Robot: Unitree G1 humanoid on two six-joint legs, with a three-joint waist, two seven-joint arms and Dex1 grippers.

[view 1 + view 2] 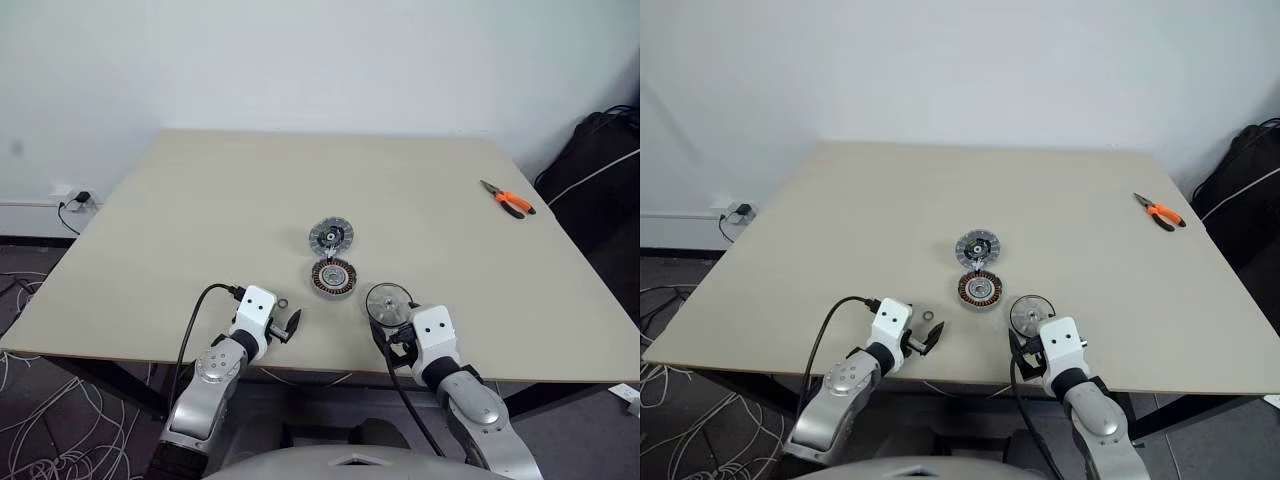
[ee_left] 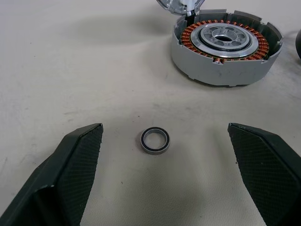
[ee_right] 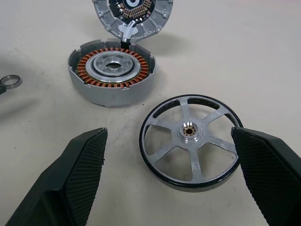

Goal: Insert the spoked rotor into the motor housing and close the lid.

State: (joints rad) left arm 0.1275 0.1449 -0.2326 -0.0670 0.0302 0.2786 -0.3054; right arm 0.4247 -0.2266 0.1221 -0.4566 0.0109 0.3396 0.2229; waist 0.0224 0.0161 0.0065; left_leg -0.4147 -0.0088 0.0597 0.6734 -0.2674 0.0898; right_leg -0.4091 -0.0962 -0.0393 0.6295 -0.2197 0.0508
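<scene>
Orange pliers [image 1: 508, 200] far off, small ring [image 2: 155, 140] nearby

Table [image 1: 200, 200]: motor housing [image 1: 334, 277] sits near the middle. Lid [image 1: 331, 236] lies just behind it, touching its far rim. Spoked rotor [image 3: 190, 141] lies flat, just right of and nearer than the housing. Small ring [image 2: 155, 140] lies left of the housing, near the front edge. Pliers [image 1: 508, 199] lie far right, well apart.
</scene>
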